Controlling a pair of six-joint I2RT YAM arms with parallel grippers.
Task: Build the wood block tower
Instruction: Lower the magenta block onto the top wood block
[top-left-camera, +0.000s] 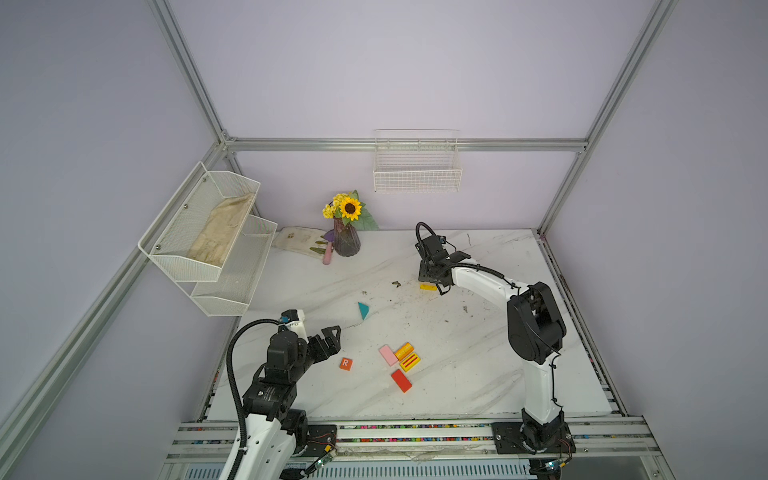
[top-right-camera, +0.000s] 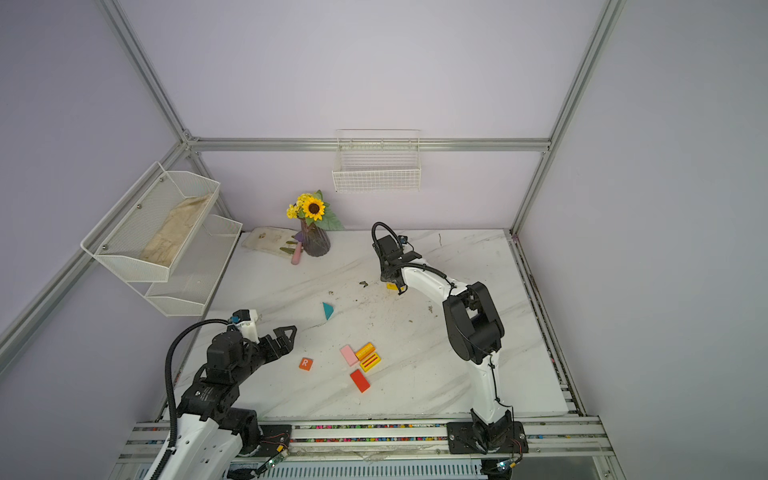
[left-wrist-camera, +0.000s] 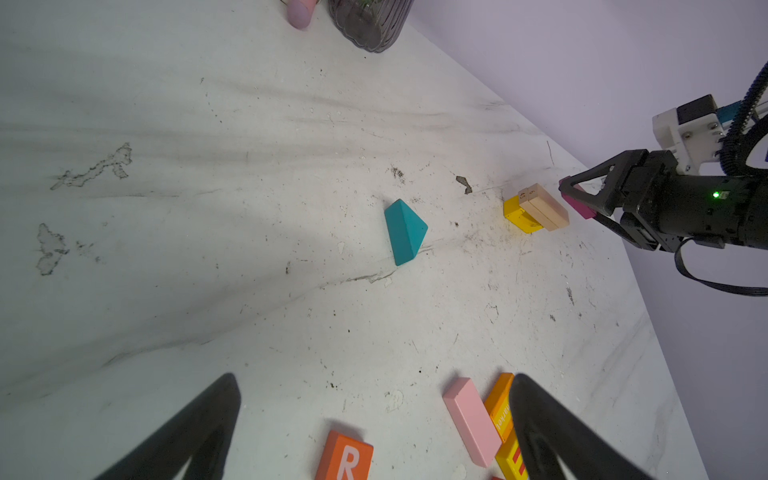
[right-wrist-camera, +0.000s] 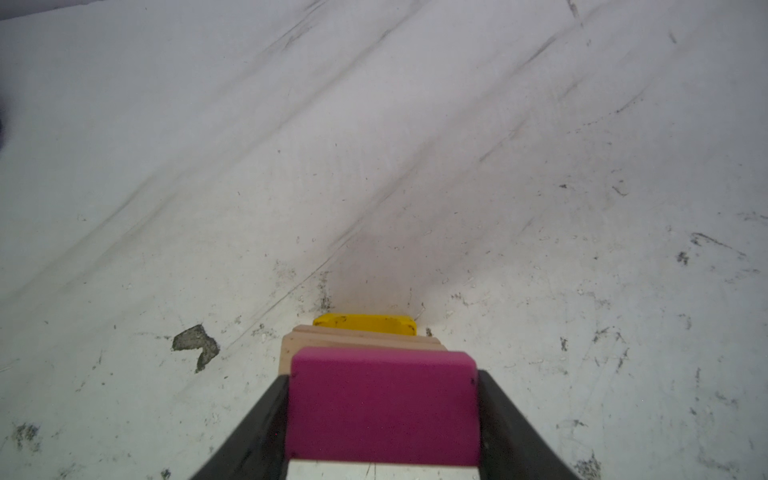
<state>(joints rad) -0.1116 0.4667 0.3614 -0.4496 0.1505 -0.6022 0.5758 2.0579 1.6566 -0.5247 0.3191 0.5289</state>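
My right gripper (right-wrist-camera: 383, 376) is shut on a magenta block (right-wrist-camera: 382, 407), its fingers pressed to both sides. Just under it the tower shows a yellow base (right-wrist-camera: 365, 324) and tan blocks (right-wrist-camera: 361, 338); I cannot tell whether the magenta block touches them. In the left wrist view the tan blocks (left-wrist-camera: 544, 208) sit on the yellow block (left-wrist-camera: 519, 216). My left gripper (top-left-camera: 332, 334) hangs open and empty near the front left. Loose on the table lie a teal triangle (top-left-camera: 363, 310), an orange R cube (top-left-camera: 345, 364), a pink slab (top-left-camera: 388, 355), an orange block (top-left-camera: 404, 350), a red-striped yellow block (top-left-camera: 409, 361) and a red slab (top-left-camera: 401, 380).
A purple vase of sunflowers (top-left-camera: 346, 243) stands at the back with a pink-handled tool (top-left-camera: 328, 254) and a flat white cloth (top-left-camera: 297, 239) beside it. A white mesh shelf (top-left-camera: 208, 232) juts over the left edge. A wire basket (top-left-camera: 417, 166) hangs on the back wall.
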